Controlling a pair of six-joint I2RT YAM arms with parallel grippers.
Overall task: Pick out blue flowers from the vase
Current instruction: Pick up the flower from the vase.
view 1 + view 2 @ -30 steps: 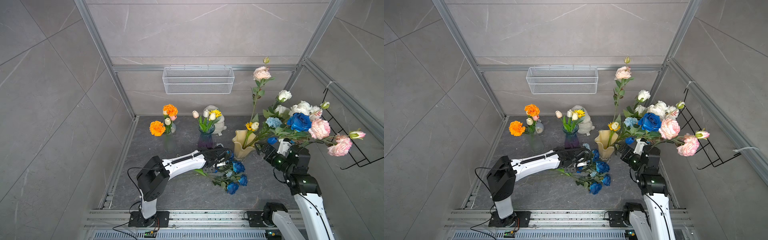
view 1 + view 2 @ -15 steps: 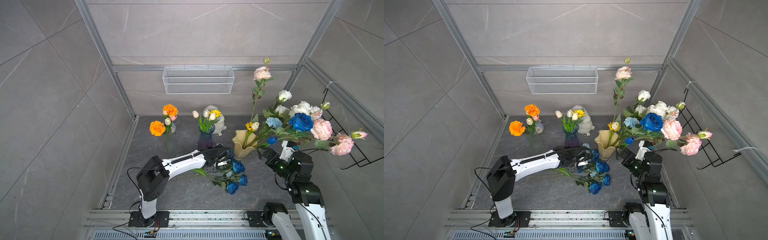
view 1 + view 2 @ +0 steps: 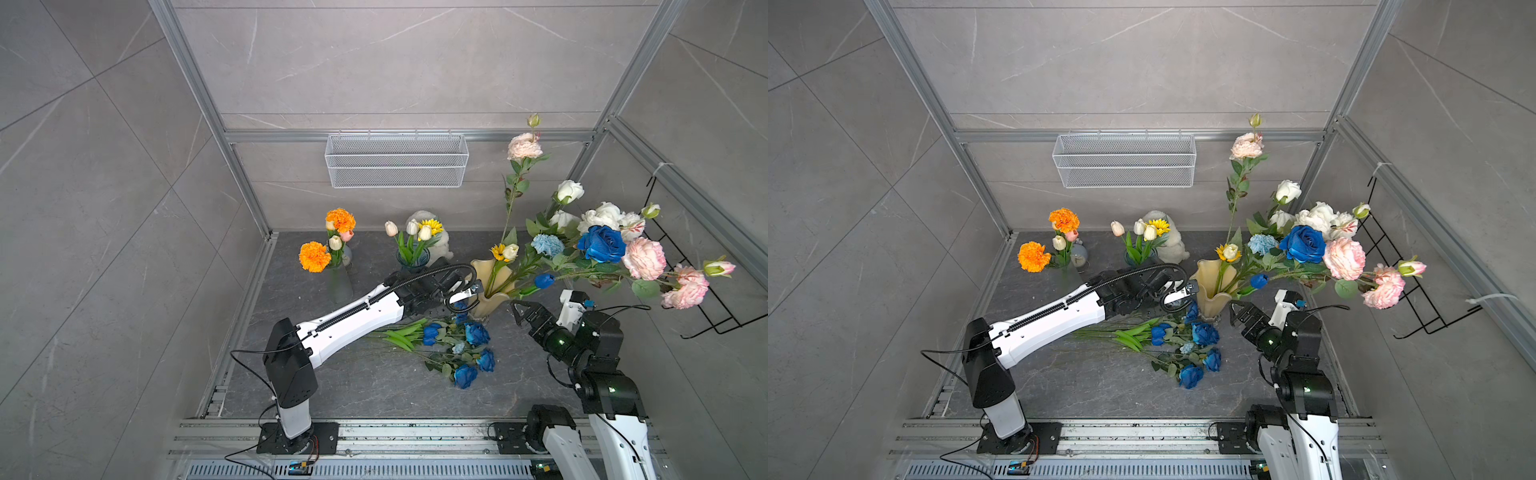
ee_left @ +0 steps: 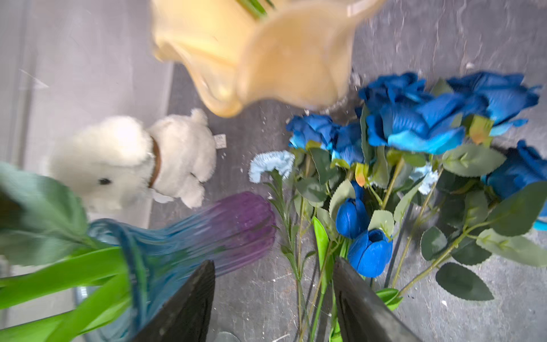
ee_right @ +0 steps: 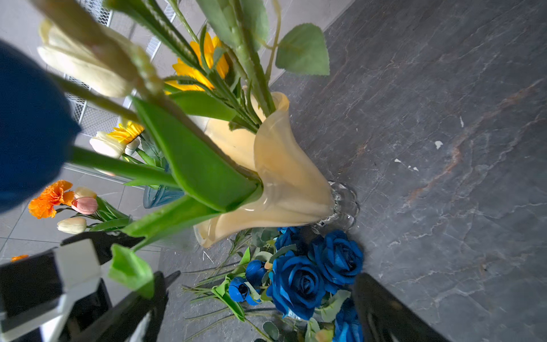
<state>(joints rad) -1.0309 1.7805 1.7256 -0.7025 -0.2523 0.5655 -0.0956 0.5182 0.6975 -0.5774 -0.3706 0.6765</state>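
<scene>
Left gripper (image 4: 273, 262): jaws parted, nothing clamped. We note green stems lying on the table beside one finger (image 4: 364, 308).
Left gripper position: raised, just beside the yellow vase (image 3: 492, 301), on the side toward the left arm.
Right gripper (image 3: 524, 309): jaws spread wide, empty. We place it near the vase on the opposite side, beneath the leaning blooms.
Vase: upright on the grey table (image 3: 374, 390), its stems fanning out toward the right arm.
Blue flowers in vase: we count a deep-blue rose (image 3: 601, 244), a pale-blue carnation (image 3: 547, 244) and a dark-blue tulip bud (image 3: 543, 281), set among white and pink blooms.
Blue flowers out: a pile (image 3: 461, 345) of blue roses, tulips and a pale carnation lies flat on the table at the vase's foot, between the two arms.
Farther back: a blue-purple vase (image 4: 207, 231) with cream tulips, a white plush toy (image 4: 133, 160) and orange marigolds (image 3: 314, 257).
Back wall: a wire basket (image 3: 397, 160).
</scene>
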